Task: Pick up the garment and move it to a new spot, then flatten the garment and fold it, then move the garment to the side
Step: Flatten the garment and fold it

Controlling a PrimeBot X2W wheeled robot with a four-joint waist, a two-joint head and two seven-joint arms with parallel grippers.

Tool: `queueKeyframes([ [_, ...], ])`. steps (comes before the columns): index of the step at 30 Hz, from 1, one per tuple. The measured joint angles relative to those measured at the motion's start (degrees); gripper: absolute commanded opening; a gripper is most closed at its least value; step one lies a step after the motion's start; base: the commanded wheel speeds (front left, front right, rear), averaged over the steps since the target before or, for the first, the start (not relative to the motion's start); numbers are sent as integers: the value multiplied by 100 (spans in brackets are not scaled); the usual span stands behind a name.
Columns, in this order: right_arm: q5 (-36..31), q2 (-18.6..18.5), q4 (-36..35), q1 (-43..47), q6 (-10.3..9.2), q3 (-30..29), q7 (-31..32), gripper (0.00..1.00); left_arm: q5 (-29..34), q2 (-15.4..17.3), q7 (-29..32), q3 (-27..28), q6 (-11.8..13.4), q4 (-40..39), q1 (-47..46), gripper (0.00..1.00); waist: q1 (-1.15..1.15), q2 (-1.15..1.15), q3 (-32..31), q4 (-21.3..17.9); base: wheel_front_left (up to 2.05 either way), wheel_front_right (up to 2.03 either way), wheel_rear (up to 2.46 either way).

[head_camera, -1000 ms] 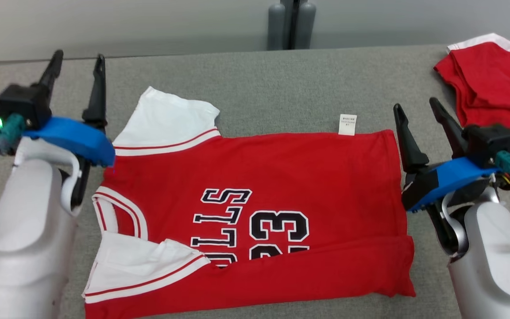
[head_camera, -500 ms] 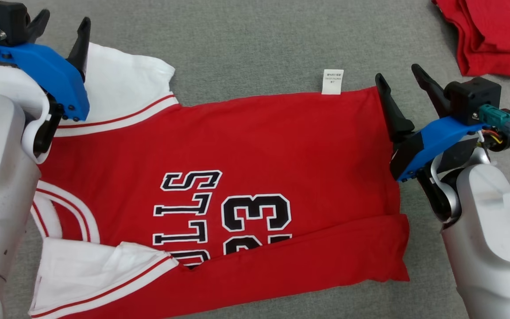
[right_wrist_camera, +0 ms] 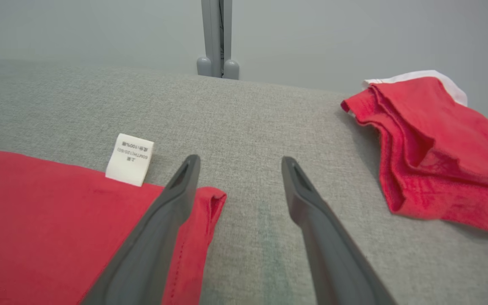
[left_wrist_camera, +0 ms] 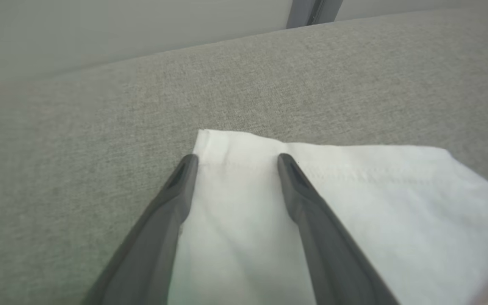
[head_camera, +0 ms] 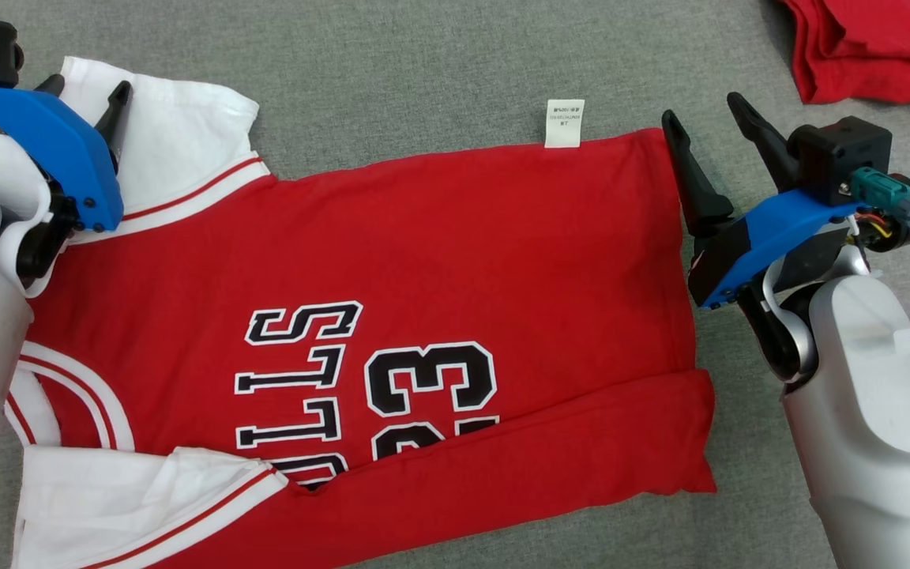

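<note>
Where the grey cloth-covered counter ends, a pale wall and a grey post stand behind it. The red Bulls jersey lies flat across the counter, its near edge folded over, and a second red garment sits bunched at the far right. The left claw gapes wide over the far white sleeve, empty. The right claw gapes as wide, empty, straddling the jersey's far hem corner; contact I cannot tell.

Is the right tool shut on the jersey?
No, the right tool is open, its tips spread either side of the jersey corner.
</note>
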Motion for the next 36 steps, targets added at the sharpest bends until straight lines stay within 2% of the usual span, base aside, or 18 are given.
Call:
queueKeyframes([
  [9, 27, 12, 62, -70, 0, 103, 32, 100, 115, 126, -268, -414, -8, 379, -290, 100, 0, 0, 62, -33, 0, 0, 0],
  [16, 99, 5, 148, -90, 0, 169, 51, 100, -371, 15, -73, -467, -4, 528, -366, 100, 0, 0, 92, -73, 0, 0, 0],
  [17, 127, 5, 167, -96, 0, 186, 71, 100, -441, 7, -20, -478, -4, 523, -373, 84, -1, 0, 88, -77, 0, 0, 0],
  [18, 159, 5, 189, -110, 0, 209, 115, 100, -491, 9, -7, -491, -3, 524, -377, 44, -1, 0, 84, -80, 0, 0, 0],
  [19, 189, 2, 205, -123, 0, 242, 170, 100, -504, 21, -9, -538, -3, 523, -380, 0, -1, 0, 81, -81, 0, 0, 0],
  [36, 528, -116, 813, -372, 0, 452, 800, 100, -726, -93, -812, -1180, -7, 115, -481, 0, -1, 0, 23, 288, 0, 0, 0],
])
